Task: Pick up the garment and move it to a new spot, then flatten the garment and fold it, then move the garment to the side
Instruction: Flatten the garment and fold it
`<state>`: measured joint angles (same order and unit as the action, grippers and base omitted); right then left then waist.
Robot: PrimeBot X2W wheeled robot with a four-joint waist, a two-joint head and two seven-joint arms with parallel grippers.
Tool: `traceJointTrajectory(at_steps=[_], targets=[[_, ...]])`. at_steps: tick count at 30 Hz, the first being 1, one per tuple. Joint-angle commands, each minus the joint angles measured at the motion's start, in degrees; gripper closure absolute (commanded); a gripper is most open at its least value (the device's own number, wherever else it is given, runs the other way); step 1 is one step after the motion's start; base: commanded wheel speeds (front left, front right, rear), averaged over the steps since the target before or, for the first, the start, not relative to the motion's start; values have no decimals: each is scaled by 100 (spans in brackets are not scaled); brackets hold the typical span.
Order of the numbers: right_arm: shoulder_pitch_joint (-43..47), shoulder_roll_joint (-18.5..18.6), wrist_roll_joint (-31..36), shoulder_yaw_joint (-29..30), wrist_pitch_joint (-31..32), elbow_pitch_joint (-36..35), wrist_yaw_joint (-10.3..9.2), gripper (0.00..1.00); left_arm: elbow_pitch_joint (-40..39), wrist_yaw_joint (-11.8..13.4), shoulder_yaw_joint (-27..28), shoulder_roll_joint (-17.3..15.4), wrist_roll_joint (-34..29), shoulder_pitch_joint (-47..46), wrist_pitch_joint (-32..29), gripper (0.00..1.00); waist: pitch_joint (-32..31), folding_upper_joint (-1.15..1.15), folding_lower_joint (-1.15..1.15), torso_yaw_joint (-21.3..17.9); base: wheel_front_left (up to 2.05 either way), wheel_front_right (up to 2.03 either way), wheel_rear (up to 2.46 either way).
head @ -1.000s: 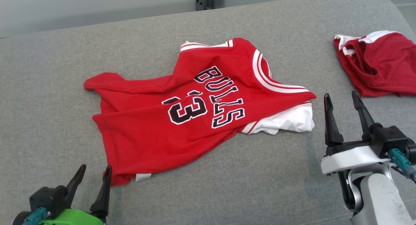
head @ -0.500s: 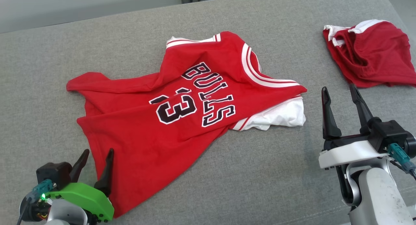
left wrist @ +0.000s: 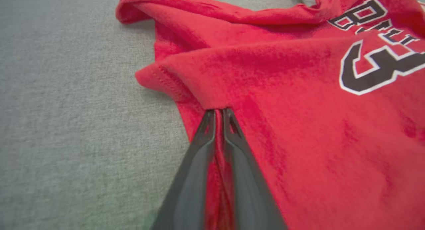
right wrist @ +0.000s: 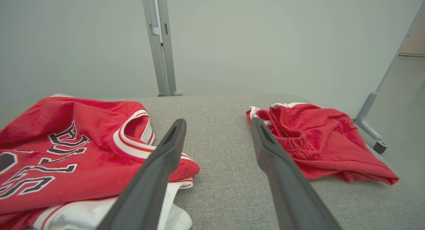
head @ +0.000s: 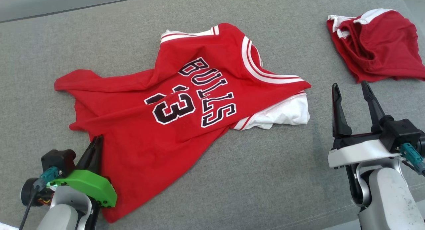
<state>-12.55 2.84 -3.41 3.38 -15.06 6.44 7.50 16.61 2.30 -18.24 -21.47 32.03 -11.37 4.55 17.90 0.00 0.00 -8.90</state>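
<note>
Left wrist view: the left gripper point(left wrist: 219, 111) was seen clamped on a folded hem of the garment point(left wrist: 298, 150), red cloth caught between its fingers. In the head view, the right gripper point(head: 349, 84) was held with fingers apart, clear of the cloth. The garment, red with white trim and lettered BULLS 23, was spread rumpled across the grey cushion point(head: 265, 176), and red shorts point(head: 378, 47) were seen at the far right

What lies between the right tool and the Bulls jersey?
Nothing. In the head view, only bare grey cushion separates the right tool from the jersey.
</note>
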Motion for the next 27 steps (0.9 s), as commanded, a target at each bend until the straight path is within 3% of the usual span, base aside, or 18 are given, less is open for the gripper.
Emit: traceJointTrajectory(at_steps=[1, 13, 27], targets=[[-70, 11, -9, 17, -15, -26, -2, 0, -58, 0, -2, -58, -77, -136, 90, 100, 8, 0, 0, 21, 0, 0, 0], [-188, 11, -44, -50, -15, -73, -2, 0, -479, 234, 145, -242, -325, -702, 294, 100, 239, 0, 0, 37, 0, 0, 0], [-334, 11, -100, -128, -15, -31, -2, 0, 895, 134, 165, 41, -347, -1730, 733, 100, 497, 0, 0, -214, 0, 0, 0]])
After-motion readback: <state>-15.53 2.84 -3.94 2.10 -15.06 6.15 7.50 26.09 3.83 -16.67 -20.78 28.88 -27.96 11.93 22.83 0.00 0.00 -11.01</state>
